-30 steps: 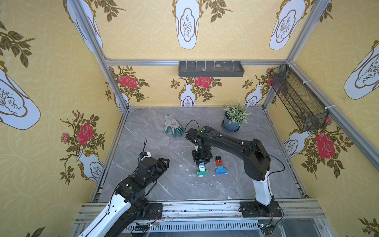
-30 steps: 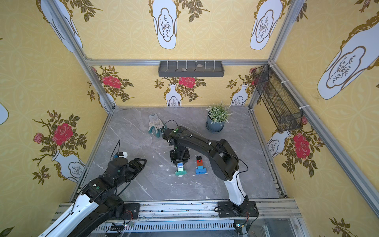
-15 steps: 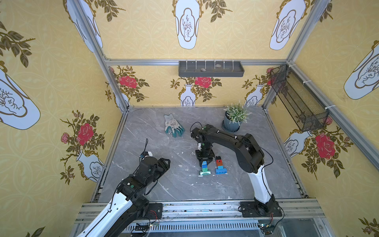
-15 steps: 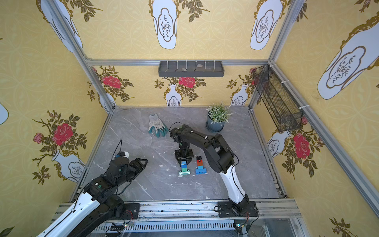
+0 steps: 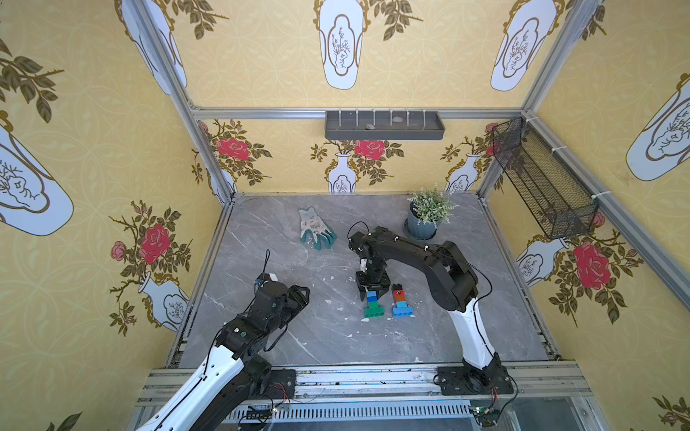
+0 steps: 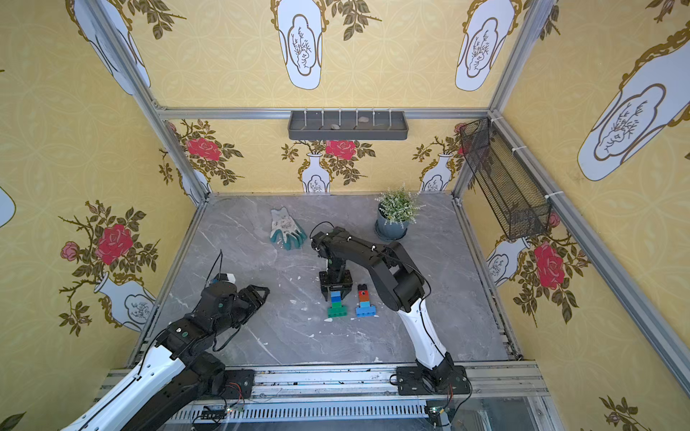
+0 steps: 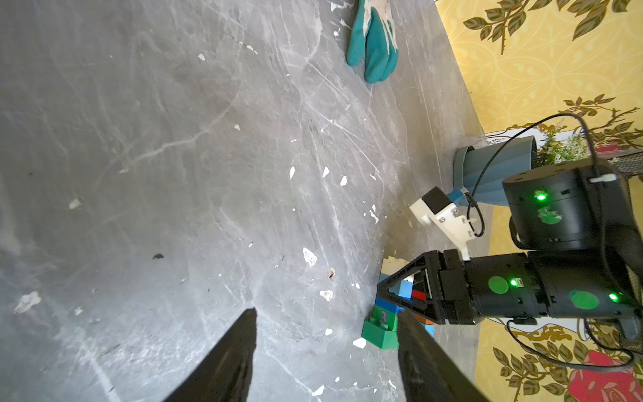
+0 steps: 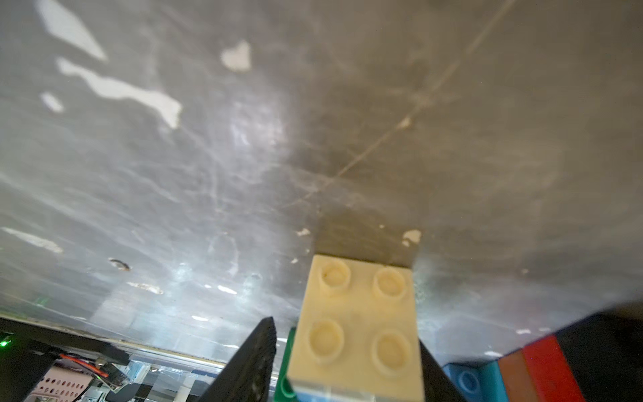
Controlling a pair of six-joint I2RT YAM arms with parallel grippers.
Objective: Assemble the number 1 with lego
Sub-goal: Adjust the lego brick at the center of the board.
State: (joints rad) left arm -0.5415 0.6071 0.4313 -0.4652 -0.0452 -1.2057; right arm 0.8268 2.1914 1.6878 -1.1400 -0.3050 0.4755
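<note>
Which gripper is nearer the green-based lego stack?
Right. The right gripper straddles the top of the green-based lego stack; the left gripper hovers well apart, on the robot's left.

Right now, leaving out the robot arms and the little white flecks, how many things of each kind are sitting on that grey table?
Lego stacks: 2 (green-based stack, blue-based stack)
Glove: 1
Potted plant: 1
Total: 4
</note>
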